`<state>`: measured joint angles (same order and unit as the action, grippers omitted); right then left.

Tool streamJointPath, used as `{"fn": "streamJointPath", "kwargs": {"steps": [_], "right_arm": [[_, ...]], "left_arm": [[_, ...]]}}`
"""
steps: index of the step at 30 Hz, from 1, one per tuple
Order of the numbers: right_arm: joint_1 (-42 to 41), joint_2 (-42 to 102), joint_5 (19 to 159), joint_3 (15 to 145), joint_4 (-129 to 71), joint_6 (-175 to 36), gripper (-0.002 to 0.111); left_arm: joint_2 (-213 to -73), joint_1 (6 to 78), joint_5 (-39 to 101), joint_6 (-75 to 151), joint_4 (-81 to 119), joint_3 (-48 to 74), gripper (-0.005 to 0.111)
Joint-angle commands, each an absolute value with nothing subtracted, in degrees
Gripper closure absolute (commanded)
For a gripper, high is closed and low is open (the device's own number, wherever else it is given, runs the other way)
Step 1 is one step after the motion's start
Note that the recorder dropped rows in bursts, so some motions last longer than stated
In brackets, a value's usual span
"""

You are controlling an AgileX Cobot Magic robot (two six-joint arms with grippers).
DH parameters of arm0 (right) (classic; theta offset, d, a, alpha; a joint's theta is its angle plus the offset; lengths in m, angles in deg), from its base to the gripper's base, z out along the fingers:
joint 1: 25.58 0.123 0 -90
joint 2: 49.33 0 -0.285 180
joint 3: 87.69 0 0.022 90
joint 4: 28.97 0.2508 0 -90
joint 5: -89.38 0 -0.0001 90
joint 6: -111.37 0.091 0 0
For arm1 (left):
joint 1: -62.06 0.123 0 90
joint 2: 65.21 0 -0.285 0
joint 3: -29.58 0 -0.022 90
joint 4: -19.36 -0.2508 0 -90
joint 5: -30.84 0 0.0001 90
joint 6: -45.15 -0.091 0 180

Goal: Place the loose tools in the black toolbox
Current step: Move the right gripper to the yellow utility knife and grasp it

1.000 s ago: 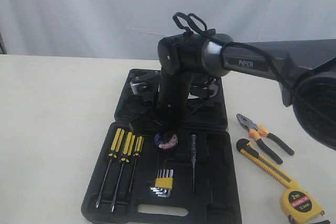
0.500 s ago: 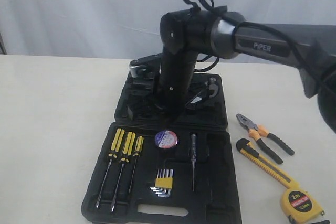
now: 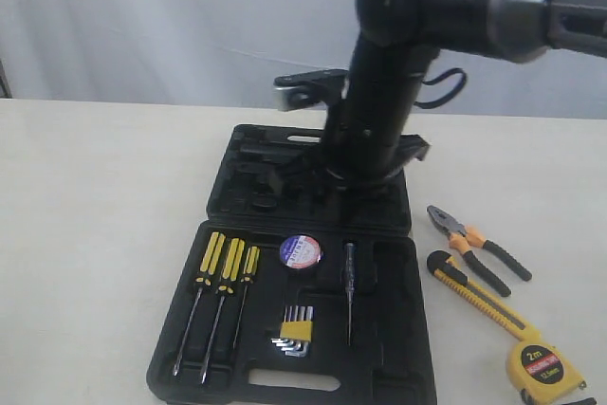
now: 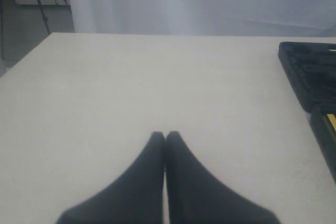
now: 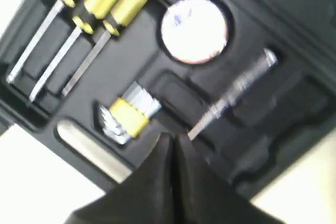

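The right pincer [image 5: 172, 145] is pressed shut and holds nothing. It hangs over the big black plastic toolbox [image 3: 384, 339], which lies open on the pale table [image 3: 95, 234]. The left pincer [image 4: 165, 141] is shut and empty too. It sits over bare table, with the box well off to one side.

One loose tool is in the box, so that job looks done. It is the black tape roll with a white, blue and red label [image 3: 301, 251], lying near the right pincer's tips.

Three tools are left, I think. The pliers with orange and black handles [image 3: 477, 247], the yellow and black utility knife [image 3: 474, 293] and the yellow tape measure [image 3: 542, 367] lie on the table outside the box. They are well apart from the right pincer, on its own side.

Close by its tips are the yellow-clipped hex key set [image 5: 126, 113] and a thin silver tester pen [image 5: 236, 90]. The three screwdrivers with yellow and black handles [image 3: 223, 272] are a bit farther off.

The tape measure says "2m". Its red label and the roll's label are too small to read.
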<state>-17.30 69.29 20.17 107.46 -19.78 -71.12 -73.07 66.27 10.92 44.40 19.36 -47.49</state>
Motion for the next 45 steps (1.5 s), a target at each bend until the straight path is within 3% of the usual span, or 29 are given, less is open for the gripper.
{"fn": "streamJointPath", "kwargs": {"steps": [1,7,13,36,39,40,42,45], "right_arm": [[-23.4,58.3,21.7,94.5,-19.2,-72.0,0.109],[-32.8,40.0,23.6,76.0,-21.7,-72.6,0.109],[-36.3,38.0,31.1,67.4,-23.0,-72.8,0.109],[-36.3,66.4,33.7,84.1,-23.0,-82.6,0.108],[-36.3,67.8,34.2,84.1,-23.0,-83.0,0.095],[-36.3,68.0,34.8,84.1,-23.0,-83.0,0.08],[-36.3,68.0,35.3,84.1,-23.0,-83.0,0.064],[-36.3,68.0,36.2,84.1,-24.5,-83.0,0.055]], "left_arm": [[-73.0,66.0,11.2,44.7,19.4,-47.6,0.107],[-73.0,66.0,11.2,44.7,19.4,-47.6,0.107],[-73.0,66.0,11.2,44.7,19.4,-47.6,0.107],[-73.0,66.0,11.2,44.7,19.4,-47.6,0.107],[-73.0,66.0,11.2,44.7,19.4,-47.6,0.107],[-73.0,66.0,11.2,44.7,19.4,-47.6,0.107],[-73.0,66.0,11.2,44.7,19.4,-47.6,0.107],[-73.0,66.0,11.2,44.7,19.4,-47.6,0.107]]}}
